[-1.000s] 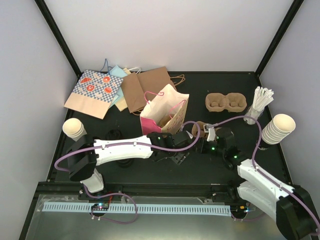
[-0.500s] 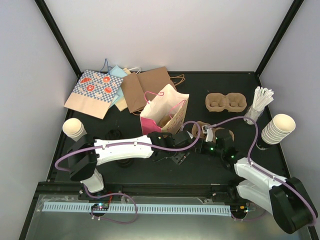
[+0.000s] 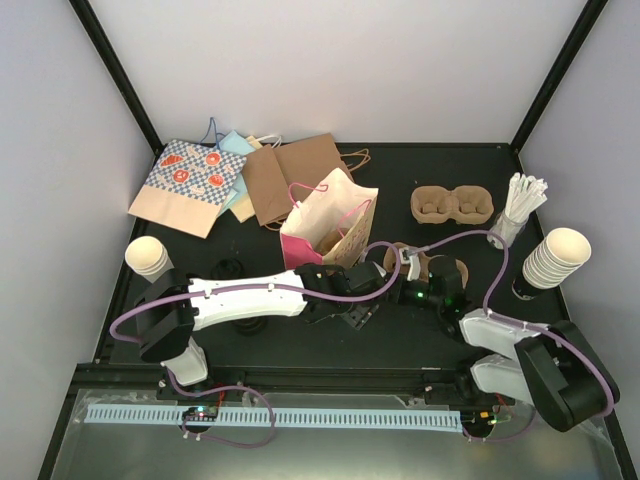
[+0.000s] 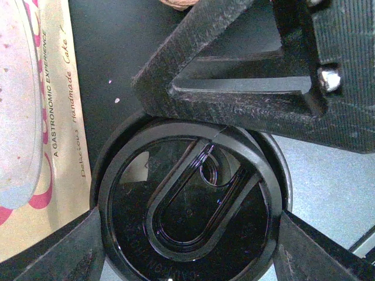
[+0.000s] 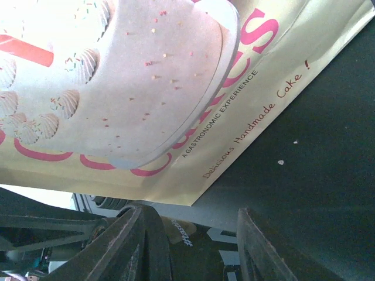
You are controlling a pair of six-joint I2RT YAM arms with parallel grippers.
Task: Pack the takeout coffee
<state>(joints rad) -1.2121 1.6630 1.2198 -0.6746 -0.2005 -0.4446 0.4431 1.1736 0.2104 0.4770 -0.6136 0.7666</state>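
The takeout coffee fills the left wrist view from above: its round black lid (image 4: 193, 216) with a drinking slot. My left gripper (image 4: 190, 249) is shut on it, with one finger (image 4: 64, 252) against each side of the lid. A black finger of my right gripper (image 4: 234, 93) lies over the lid's far rim. In the right wrist view the right gripper (image 5: 193, 246) has its fingers apart with nothing clamped between them. In the top view both grippers meet just right of the open pink and cream bag (image 3: 330, 225), left gripper (image 3: 355, 300) and right gripper (image 3: 403, 288). There the cup is hidden under them.
A cardboard cup carrier (image 3: 452, 205) sits at the back right and another brown carrier (image 3: 445, 268) lies under the right arm. Lidless cup stacks stand at right (image 3: 555, 258) and left (image 3: 150, 257). Stirrers (image 3: 520, 205) stand at right. Flat paper bags (image 3: 240, 180) lie at the back left.
The right arm has swung left and in toward the left gripper, and its fingers have narrowed a little. The left arm and its cup have stayed still.
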